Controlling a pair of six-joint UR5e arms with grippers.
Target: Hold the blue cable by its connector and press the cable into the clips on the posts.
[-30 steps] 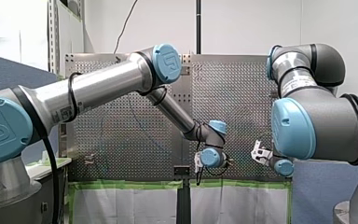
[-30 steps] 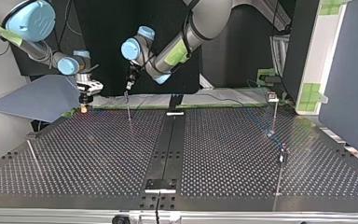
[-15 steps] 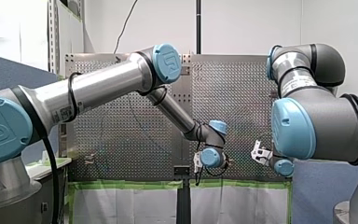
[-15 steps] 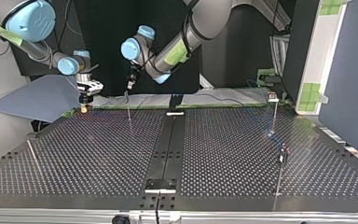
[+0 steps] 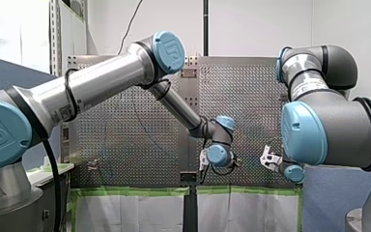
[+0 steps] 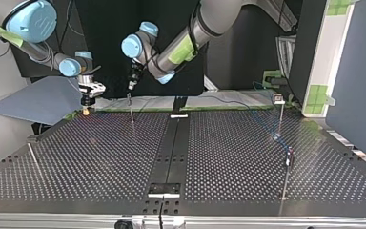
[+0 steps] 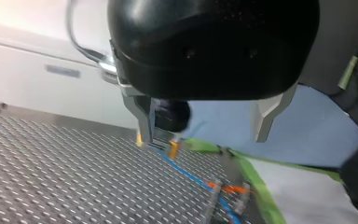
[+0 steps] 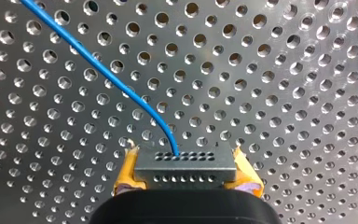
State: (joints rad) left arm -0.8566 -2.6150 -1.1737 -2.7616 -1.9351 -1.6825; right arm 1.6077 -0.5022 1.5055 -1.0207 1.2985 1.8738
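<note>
Top view: my left gripper [image 6: 130,87] hangs over the post [image 6: 131,112]; left wrist view: jaws apart above the blue cable [image 7: 186,173], seemingly clipped there; right wrist view: my right gripper [image 8: 186,181] clamps the connector [image 8: 185,164], so I'd tension, then press.

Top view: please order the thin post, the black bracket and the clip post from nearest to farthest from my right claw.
1. Thin post, just beside my right claw, toward the middle.
2. Black bracket, at the far end of the centre strip.
3. Clip post, far at the view's right.
</note>
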